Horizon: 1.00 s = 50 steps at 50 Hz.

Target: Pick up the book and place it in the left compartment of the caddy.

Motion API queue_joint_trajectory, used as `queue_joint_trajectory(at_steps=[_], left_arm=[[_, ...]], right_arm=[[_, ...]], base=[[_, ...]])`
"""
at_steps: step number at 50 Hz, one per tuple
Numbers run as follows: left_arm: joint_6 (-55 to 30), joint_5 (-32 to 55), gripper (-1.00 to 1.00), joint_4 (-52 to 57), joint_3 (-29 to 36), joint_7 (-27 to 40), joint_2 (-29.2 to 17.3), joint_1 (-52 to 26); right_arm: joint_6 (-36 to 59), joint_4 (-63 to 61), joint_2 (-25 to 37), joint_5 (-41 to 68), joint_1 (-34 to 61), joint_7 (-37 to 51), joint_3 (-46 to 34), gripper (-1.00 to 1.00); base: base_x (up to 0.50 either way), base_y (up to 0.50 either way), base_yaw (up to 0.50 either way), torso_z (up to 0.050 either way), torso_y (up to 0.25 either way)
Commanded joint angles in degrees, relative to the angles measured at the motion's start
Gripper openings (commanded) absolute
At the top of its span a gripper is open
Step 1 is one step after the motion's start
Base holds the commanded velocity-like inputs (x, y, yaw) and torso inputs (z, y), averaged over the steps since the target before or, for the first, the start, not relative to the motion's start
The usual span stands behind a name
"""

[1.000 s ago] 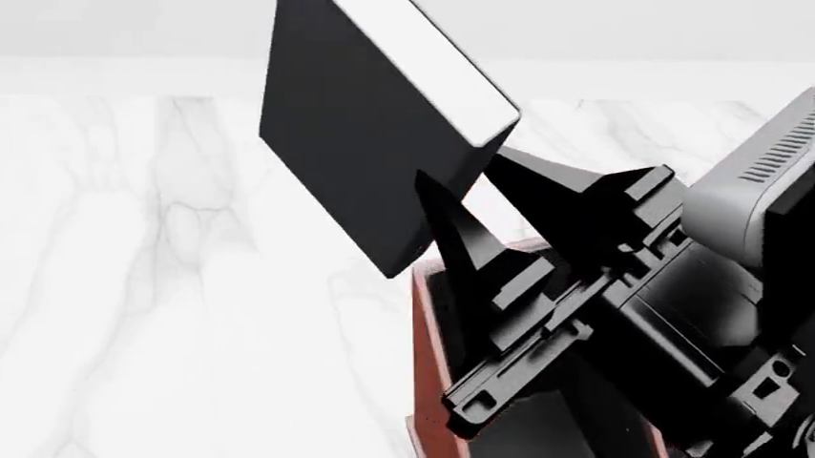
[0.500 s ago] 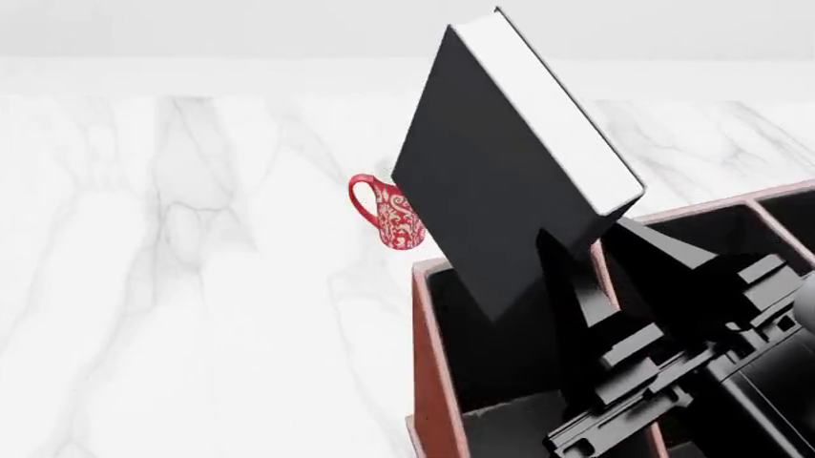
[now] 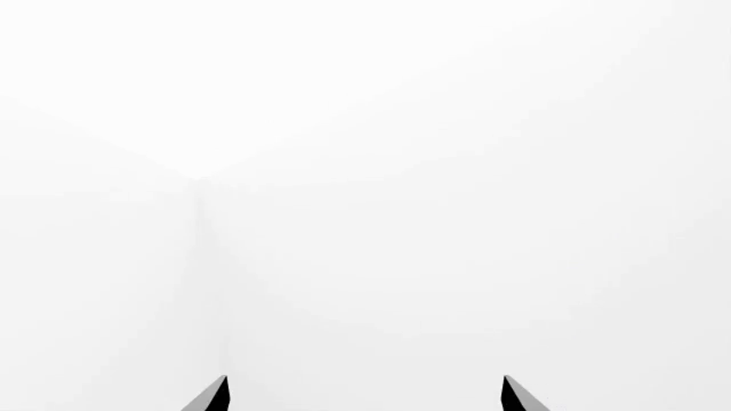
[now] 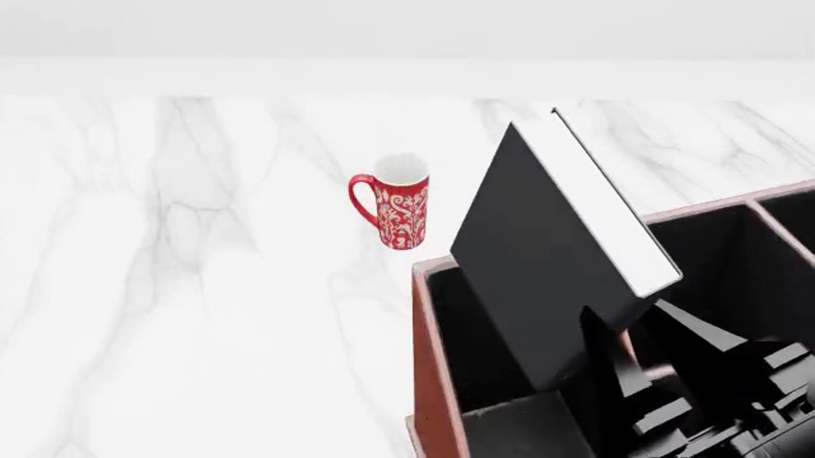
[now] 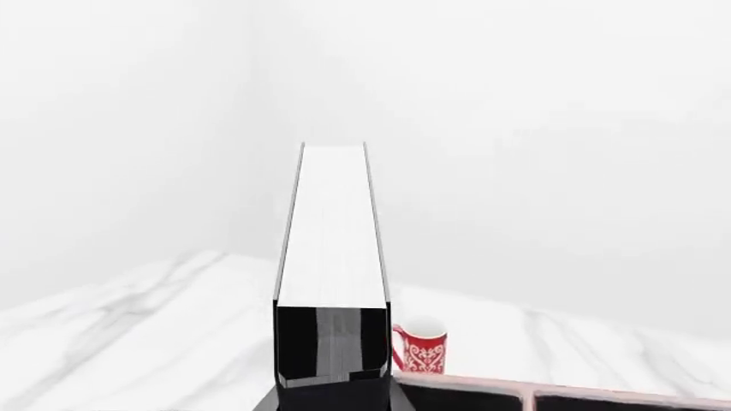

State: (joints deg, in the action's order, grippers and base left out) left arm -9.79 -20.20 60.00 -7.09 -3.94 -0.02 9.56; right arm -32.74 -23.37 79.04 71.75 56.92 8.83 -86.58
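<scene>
- The book (image 4: pixel 541 262) is tilted, its lower corner above the left compartment (image 4: pixel 484 363) of the caddy (image 4: pixel 427 382), white page edges facing up.
- The right gripper (image 4: pixel 624 358) pinches the book from below, fingers on either cover, just above the caddy.
- The red mug (image 4: pixel 397 212) stands upright on the marble table (image 4: pixel 191 286), just beyond the caddy's far left corner.
- The left gripper (image 3: pixel 363 396) shows only two fingertips set apart, spread, facing blank white, holding nothing.
</scene>
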Motion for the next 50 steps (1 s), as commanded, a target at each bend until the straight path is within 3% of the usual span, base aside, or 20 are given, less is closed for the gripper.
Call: queue_joint_trajectory(at_steps=[1, 21, 50], left_arm=[[-0.1, -0.2, 1.0, 0.0, 0.1, 0.0, 0.0, -0.1], [-0.7, -0.3, 1.0, 0.0, 0.3, 0.0, 0.0, -0.3], [-1.2, -1.0, 1.0, 0.0, 1.0, -0.2, 0.0, -0.6]], right_arm=[[-4.9, 1.1, 1.8, -0.7, 2.2, 0.7, 1.9, -1.0], [-15.2, 0.2, 6.4, -3.8, -4.5, 1.8, -1.9, -1.0], [-15.1, 4.7, 1.0, -5.2, -7.2, 3.5, -3.4, -1.0]], base=[[0.0, 0.0, 0.0, 0.0, 0.0], [0.0, 0.0, 0.0, 0.0, 0.002], [0.0, 0.0, 0.0, 0.0, 0.001]])
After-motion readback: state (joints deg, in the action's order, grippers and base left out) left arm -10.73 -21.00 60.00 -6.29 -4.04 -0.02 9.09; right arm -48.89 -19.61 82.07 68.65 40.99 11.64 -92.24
